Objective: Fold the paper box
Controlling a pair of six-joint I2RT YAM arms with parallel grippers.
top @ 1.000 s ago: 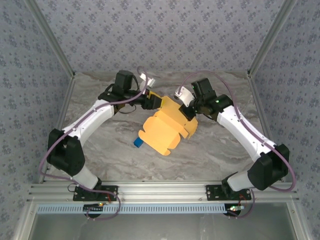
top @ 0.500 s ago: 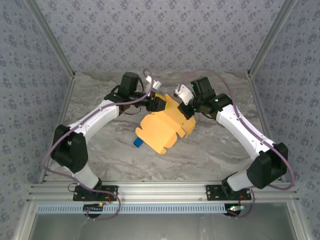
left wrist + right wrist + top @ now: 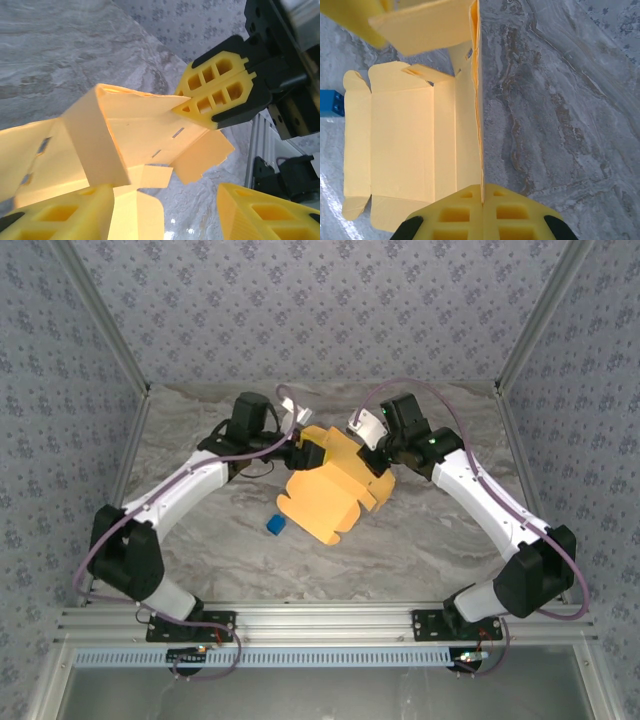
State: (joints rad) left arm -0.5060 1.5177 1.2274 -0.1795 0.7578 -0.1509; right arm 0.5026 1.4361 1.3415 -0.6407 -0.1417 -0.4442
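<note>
My right pincer [image 3: 481, 202] is shut tight on one thin wall of the paper box [image 3: 328, 495]. I think this is to hold the box up above the table [image 3: 440, 540] while it is folded. The box is near the middle, between my two arms. My left pincer [image 3: 162, 200] is wide, with a flap beside one finger, ready to push it in.

Grey marble-look table [image 3: 430, 540] in a papered booth

Walls [image 3: 320, 310] with a small grey-blue flower pattern stand at the far, left and right edges of the table. Metal posts [image 3: 105, 315] rise from its far corners, and a metal rail [image 3: 330, 618] lies along the near edge.
</note>
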